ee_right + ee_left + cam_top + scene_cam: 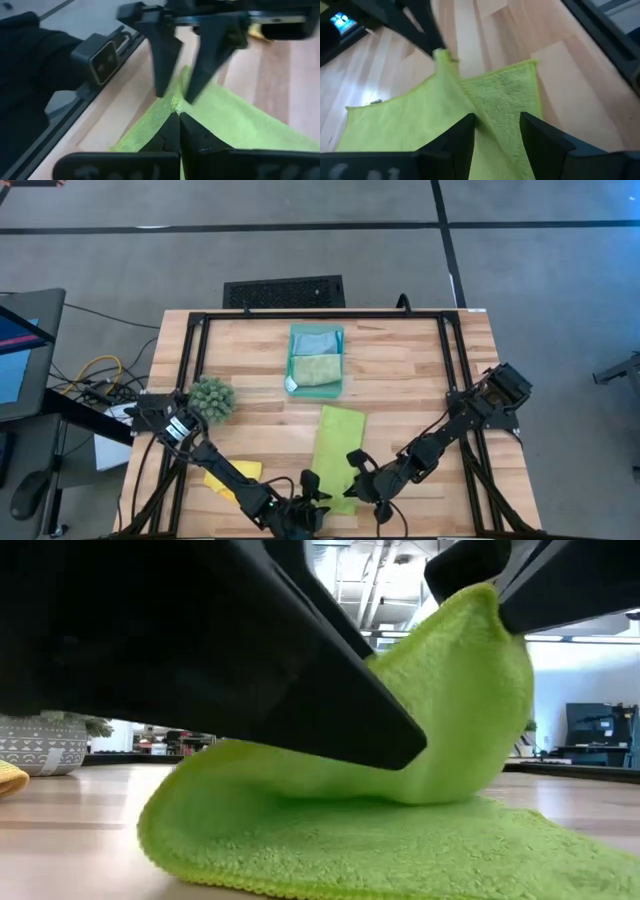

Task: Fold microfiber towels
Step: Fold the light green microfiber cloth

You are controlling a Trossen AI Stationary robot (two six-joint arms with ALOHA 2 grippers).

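From above, the left claw point(318, 498) and right claw point(355, 480) meet at the near end of the lime towel point(338, 442), which runs away from them across the counter point(400, 380); a yellow towel point(232, 476) lies beside the left arm, and two more, blue point(316, 340) and sage point(317, 368), sit in the tray point(341, 360) beyond. At counter level, the lime towel point(420, 770) is lifted into a peak between dark fingers. Past the left wrist, the left claw point(497, 130) stands spread astride a raised fold of towel point(470, 105). Past the right wrist, the right claw point(178, 116) is pressed together, pinching the towel's point(235, 125) edge, with the left claw's fingers point(165, 55) just beyond.
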